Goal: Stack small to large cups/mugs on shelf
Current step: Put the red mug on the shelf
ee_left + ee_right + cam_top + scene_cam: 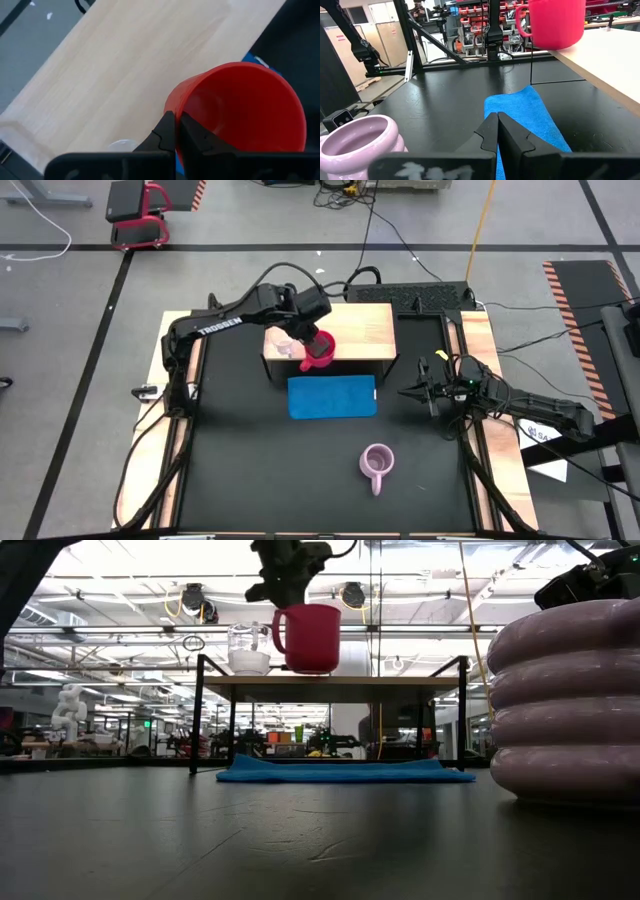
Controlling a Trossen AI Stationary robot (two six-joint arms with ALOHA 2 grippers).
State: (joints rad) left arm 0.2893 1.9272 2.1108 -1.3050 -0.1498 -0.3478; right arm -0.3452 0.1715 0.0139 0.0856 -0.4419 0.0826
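Three cups in play, left to right in the high view. Small clear glass cup (281, 342) sits on the left part of the shelf (365, 322), upright; in the low view it stands on the board just beside the red mug (310, 637). Left gripper (312, 345) is over the shelf's front-left area, jaws pinched narrow on the red mug's rim. Left wrist view shows the two fingers (192, 140) closed across the rim wall, one tip inside the mug, one outside. Low view shows the mug's base slightly above the board, so it looks lifted rather than resting, handle toward the glass cup.

Blue mat (332, 396) lies flat on the worktop (250, 470) directly in front of the shelf, narrower than the shelf.

Ribbed lilac mug (376, 464) stands alone on the worktop, well in front of the mat toward the near edge, upright, handle pointing to the near edge. It fills the right side of the low view, close to that camera.

Right gripper (424, 392) waits over the right side of the worktop, beside the mat's right end, jaws fully closed and holding nothing; its wrist view looks past the closed fingers across the mat to the red mug.
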